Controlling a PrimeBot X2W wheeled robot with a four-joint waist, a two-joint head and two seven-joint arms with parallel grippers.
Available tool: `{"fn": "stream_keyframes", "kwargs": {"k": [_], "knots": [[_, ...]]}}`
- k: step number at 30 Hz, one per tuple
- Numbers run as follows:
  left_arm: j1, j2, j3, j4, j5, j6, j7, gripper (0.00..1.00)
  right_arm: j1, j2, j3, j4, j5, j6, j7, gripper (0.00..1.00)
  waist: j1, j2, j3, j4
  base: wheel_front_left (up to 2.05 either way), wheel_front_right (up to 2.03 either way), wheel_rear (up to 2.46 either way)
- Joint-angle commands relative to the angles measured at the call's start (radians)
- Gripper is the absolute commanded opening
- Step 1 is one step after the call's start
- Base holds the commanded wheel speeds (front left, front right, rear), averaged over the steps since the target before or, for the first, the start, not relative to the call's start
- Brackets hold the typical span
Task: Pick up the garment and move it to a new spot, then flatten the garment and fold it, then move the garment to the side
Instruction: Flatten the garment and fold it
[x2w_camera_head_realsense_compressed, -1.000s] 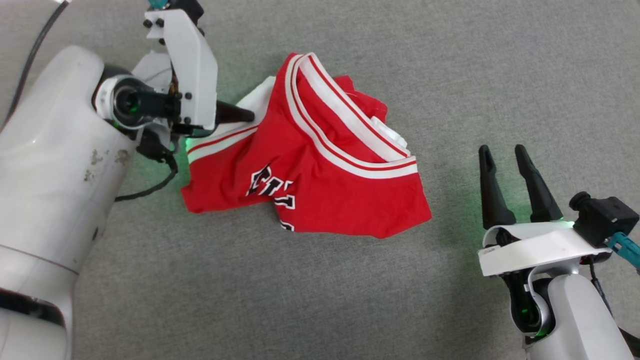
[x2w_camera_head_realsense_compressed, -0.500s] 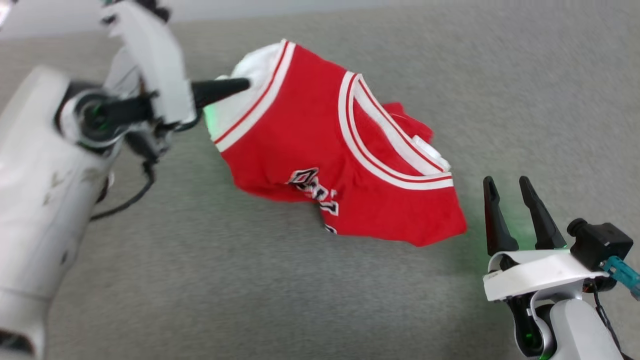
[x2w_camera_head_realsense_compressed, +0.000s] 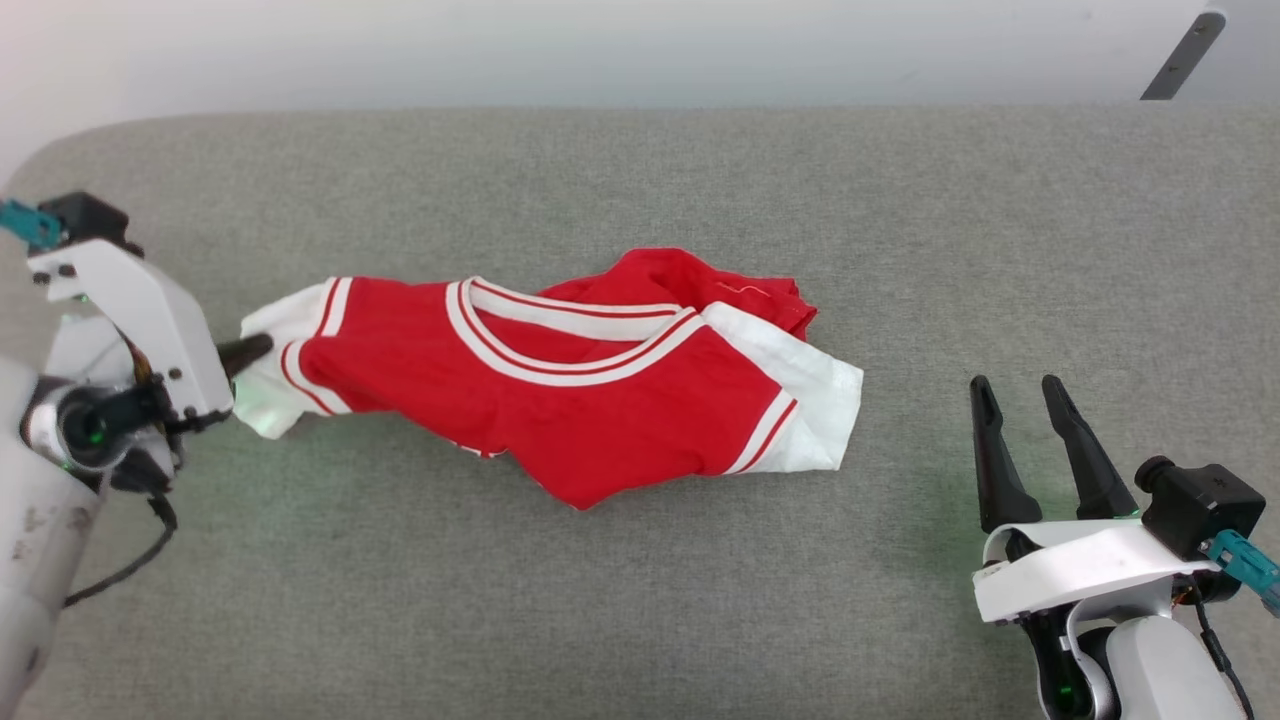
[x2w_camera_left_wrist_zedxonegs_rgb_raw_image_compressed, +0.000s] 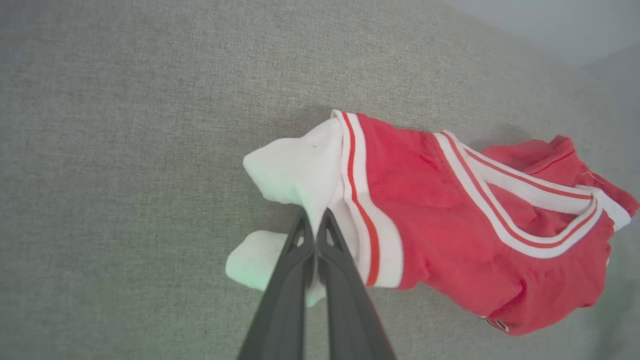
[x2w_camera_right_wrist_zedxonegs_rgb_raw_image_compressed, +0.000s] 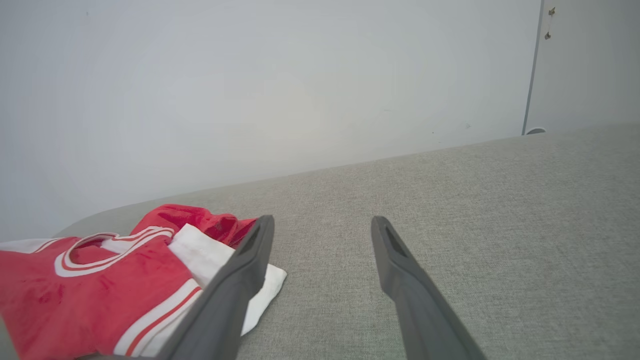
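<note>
The left hand (x2w_camera_head_realsense_compressed: 255, 348) was closed tight on the white sleeve (x2w_camera_head_realsense_compressed: 275, 355) of the red jersey (x2w_camera_head_realsense_compressed: 560, 400), near the left edge of the grey fabric-covered table (x2w_camera_head_realsense_compressed: 600, 600). From that pinch the jersey lay stretched across the middle of the table. Its striped neckline faced up, and its other white sleeve (x2w_camera_head_realsense_compressed: 810, 400) lay at the end nearest the right hand (x2w_camera_head_realsense_compressed: 1017, 388).

The left wrist view gave the grip up close. The left hand (x2w_camera_left_wrist_zedxonegs_rgb_raw_image_compressed: 315, 220) had its two dark fingers pressed together with a fold of sleeve (x2w_camera_left_wrist_zedxonegs_rgb_raw_image_compressed: 295, 165) caught between the tips, and the sleeve bunched out on both sides of them. The same view showed a sliver of black-and-white print at the jersey's (x2w_camera_left_wrist_zedxonegs_rgb_raw_image_compressed: 440, 210) lower fold. The head view barely showed this print.

The right hand stood open and empty, well apart from the jersey, towards the table's near right corner. In its own wrist view the right hand (x2w_camera_right_wrist_zedxonegs_rgb_raw_image_compressed: 322, 222) had its fingers spread wide over bare table (x2w_camera_right_wrist_zedxonegs_rgb_raw_image_compressed: 500, 200). One finger crossed in front of the free sleeve (x2w_camera_right_wrist_zedxonegs_rgb_raw_image_compressed: 225, 270), and whether it touched the cloth could not be told there. The head view showed a clear gap. That wrist view also took in the pale wall (x2w_camera_right_wrist_zedxonegs_rgb_raw_image_compressed: 250, 75) beyond the table's far edge.
</note>
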Motion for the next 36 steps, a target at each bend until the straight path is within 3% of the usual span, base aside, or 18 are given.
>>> {"fn": "stream_keyframes", "kwargs": {"k": [1,6,7,8,9,10,16,22,23,26,30,36], "knots": [[0.008,-0.014,-0.005,0.022,0.010,-0.002,-0.014,0.00,0.010,-0.009,0.002,0.003,0.003,0.000,-0.005,1.00,0.0000,0.0000,0.001,-0.005,0.00,0.00,0.00],[0.016,-0.046,-0.039,0.087,0.048,-0.011,-0.050,0.00,0.009,-0.026,0.018,0.009,-0.003,0.000,-0.005,1.00,0.0000,0.0000,-0.003,-0.017,0.00,0.00,0.00],[0.017,-0.049,-0.049,0.098,0.060,-0.014,-0.058,0.10,0.009,-0.033,0.024,0.012,-0.006,0.000,-0.005,1.00,0.0000,0.0000,-0.006,-0.018,0.00,0.00,0.00],[0.018,-0.054,-0.057,0.107,0.070,-0.018,-0.069,0.47,0.008,-0.040,0.031,0.015,-0.007,0.000,-0.005,1.00,0.0000,0.0000,-0.010,-0.018,0.00,0.00,0.00],[0.018,-0.060,-0.062,0.112,0.077,-0.022,-0.084,0.96,0.005,-0.048,0.041,0.017,-0.009,0.000,-0.005,1.00,0.0000,0.0000,-0.015,-0.017,0.00,0.00,0.00],[0.019,-0.066,-0.064,0.118,0.082,-0.025,-0.099,1.00,0.002,-0.058,0.053,0.021,-0.010,0.000,-0.005,1.00,0.0000,0.0000,-0.021,-0.016,0.00,0.00,0.00],[0.052,-0.067,-0.063,0.094,0.110,-0.043,-0.270,1.00,-0.020,-0.163,0.197,0.029,-0.001,0.000,0.053,1.00,0.0000,0.0000,-0.062,0.009,0.00,0.00,0.00],[0.134,-0.077,-0.050,-0.034,0.140,-0.048,-0.523,1.00,-0.052,-0.312,0.374,-0.025,0.050,0.000,0.173,1.00,0.0000,0.0000,-0.084,0.068,0.00,0.00,0.00],[0.134,-0.077,-0.050,-0.034,0.140,-0.048,-0.523,1.00,-0.052,-0.312,0.374,-0.025,0.050,0.000,0.173,1.00,0.0000,0.0000,-0.084,0.068,0.00,0.00,0.00],[0.191,-0.082,-0.060,-0.118,0.174,-0.046,-0.635,1.00,-0.086,-0.399,0.484,-0.063,0.097,0.000,0.252,1.00,0.0000,0.0000,-0.083,0.104,0.00,0.00,0.00],[0.266,-0.094,-0.090,-0.230,0.252,0.008,-0.755,1.00,-0.148,-0.509,0.601,-0.100,0.143,0.000,0.333,1.00,0.0000,0.0000,-0.073,0.156,0.00,0.00,0.00],[0.370,-0.107,-0.078,-0.397,0.371,0.137,-0.834,1.00,-0.259,-0.621,0.767,-0.101,0.209,0.000,0.420,1.00,0.0000,0.0000,-0.042,0.221,0.00,0.00,0.00]]}}
